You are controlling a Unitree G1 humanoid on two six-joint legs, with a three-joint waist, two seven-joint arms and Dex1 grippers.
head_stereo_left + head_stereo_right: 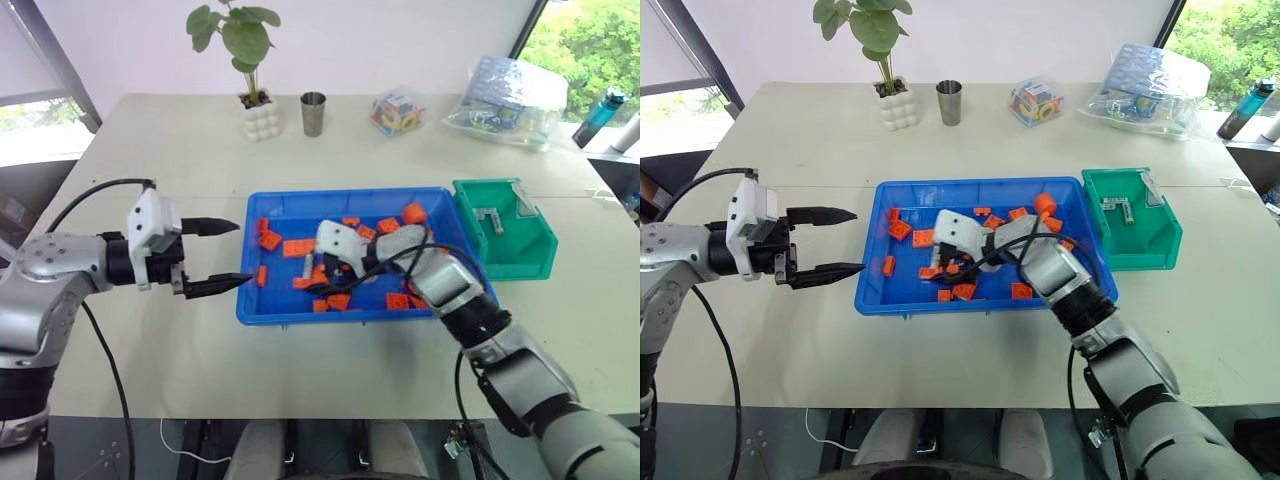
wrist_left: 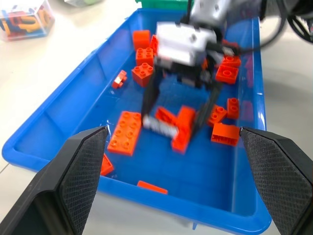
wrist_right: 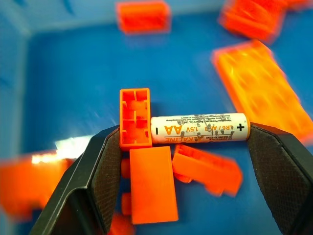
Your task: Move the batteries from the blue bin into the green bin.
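Observation:
The blue bin point(image 1: 340, 317) sits mid-table with orange bricks scattered in it. My right gripper point(image 3: 185, 141) is inside the bin, shut on a white AA battery point(image 3: 198, 128) held lengthwise. A small orange brick point(image 3: 135, 117) is pinched between the battery's minus end and one finger. The left wrist view shows the same battery point(image 2: 159, 126) as a pale stick between the right gripper's fingertips, just above the bin floor. The green bin point(image 1: 520, 262) stands against the blue bin's right side, with grey batteries point(image 1: 487, 215) lying in it. My left gripper point(image 1: 228, 255) hovers open beside the blue bin's left wall.
Along the table's far edge stand a potted plant point(image 1: 261, 115), a metal cup point(image 1: 313, 113), a clear box of toys point(image 1: 397, 112) and a plastic bag point(image 1: 505, 100). A bottle point(image 1: 600, 115) is at the far right. Bare tabletop lies in front of both bins.

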